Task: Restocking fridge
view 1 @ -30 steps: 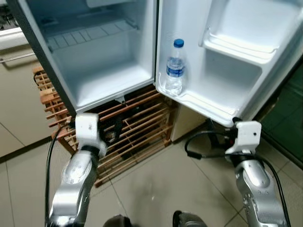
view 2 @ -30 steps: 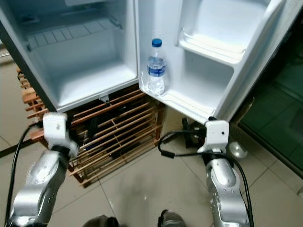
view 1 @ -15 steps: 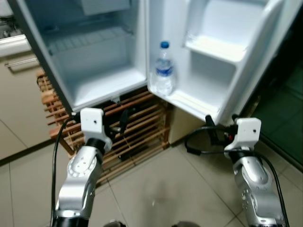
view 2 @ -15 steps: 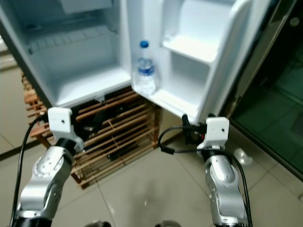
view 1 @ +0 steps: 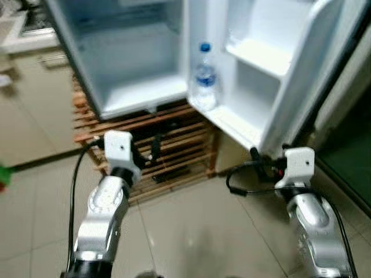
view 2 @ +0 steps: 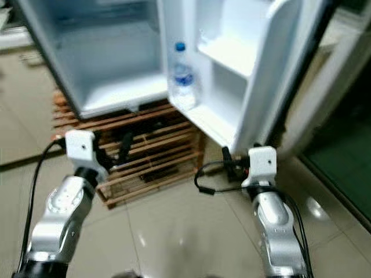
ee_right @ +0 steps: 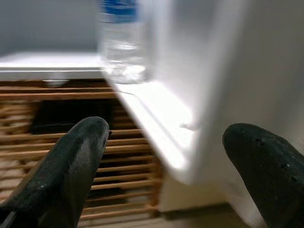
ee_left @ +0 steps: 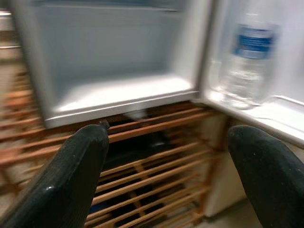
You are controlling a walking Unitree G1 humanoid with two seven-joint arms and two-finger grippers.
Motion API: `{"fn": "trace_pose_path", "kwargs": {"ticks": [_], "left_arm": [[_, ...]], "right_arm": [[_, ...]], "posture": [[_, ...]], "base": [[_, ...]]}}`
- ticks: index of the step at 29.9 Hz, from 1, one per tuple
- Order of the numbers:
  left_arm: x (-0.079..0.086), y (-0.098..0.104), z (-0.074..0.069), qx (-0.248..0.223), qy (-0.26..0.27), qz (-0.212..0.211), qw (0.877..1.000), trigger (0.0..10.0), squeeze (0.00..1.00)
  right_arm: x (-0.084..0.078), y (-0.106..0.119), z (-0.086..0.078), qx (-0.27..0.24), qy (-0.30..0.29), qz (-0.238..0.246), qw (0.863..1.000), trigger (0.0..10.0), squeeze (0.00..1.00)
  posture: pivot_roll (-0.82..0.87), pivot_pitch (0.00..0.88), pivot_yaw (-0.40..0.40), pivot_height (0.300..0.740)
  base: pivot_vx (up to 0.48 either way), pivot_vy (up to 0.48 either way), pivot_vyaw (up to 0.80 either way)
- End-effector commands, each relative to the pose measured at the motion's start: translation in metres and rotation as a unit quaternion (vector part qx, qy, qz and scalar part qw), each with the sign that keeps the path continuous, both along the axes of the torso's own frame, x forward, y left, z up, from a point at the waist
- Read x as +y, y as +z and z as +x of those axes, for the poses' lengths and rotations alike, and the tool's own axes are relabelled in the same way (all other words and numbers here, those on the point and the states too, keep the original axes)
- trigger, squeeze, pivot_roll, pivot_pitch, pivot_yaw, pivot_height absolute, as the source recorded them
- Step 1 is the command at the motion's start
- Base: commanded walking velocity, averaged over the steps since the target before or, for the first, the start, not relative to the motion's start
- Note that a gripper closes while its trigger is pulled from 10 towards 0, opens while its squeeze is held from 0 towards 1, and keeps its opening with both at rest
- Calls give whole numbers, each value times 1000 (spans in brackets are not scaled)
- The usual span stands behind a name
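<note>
Fridge [view 1: 133, 63], small and white, is standing with its door [view 1: 272, 69] swung wide, the cabinet resting on a slatted wooden rack [view 1: 168, 156] above a tiled floor [view 1: 191, 231]. Clear water bottle [view 1: 205, 76] with a blue cap is standing upright in the lowest door shelf [view 1: 232, 119], beyond and above both grippers; its blue label is showing blurred, with no writing legible. Left gripper [ee_left: 166, 180] is hanging ahead of the rack and below the cabinet's lower edge, its fingers [ee_left: 66, 175] spread wide and grasping nothing. Right gripper [ee_right: 161, 175] is hanging just below the door's lower corner, fingers [ee_right: 66, 161] likewise parted wide, empty, touching nothing; the bottle is sitting ahead of it and slightly toward the left gripper's side.
</note>
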State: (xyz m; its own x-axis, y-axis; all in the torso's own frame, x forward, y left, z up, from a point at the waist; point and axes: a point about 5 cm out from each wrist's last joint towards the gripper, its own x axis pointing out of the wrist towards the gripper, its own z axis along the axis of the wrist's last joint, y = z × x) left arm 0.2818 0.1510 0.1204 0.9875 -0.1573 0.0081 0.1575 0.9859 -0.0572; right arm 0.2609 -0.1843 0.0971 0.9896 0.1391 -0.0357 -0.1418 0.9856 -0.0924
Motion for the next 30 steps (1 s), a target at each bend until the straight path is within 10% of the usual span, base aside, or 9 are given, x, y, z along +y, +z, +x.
{"fn": "trace_pose_path", "kwargs": {"ticks": [1,14,24,30], "left_arm": [[5,-1,1,3,12,0,1000,10000,0],[1,0,13,7,20,-25,999,10000,0],[38,-64,-41,69,26,34,997,10000,0],[33,-56,-33,47,34,35,998,10000,0]], "right_arm": [[4,3,-2,-8,13,-2,1000,10000,204],[-2,-1,3,-12,-22,4,1000,10000,122],[-63,-67,-62,90,-110,-34,989,10000,129],[-65,-80,-64,113,-105,-42,987,10000,129]], "posture": [[-150,36,18,740],[-150,7,57,740],[-158,38,55,740],[-151,37,43,740]], "base": [[0,0,775],[0,-140,414],[0,-144,0],[0,0,0]]}}
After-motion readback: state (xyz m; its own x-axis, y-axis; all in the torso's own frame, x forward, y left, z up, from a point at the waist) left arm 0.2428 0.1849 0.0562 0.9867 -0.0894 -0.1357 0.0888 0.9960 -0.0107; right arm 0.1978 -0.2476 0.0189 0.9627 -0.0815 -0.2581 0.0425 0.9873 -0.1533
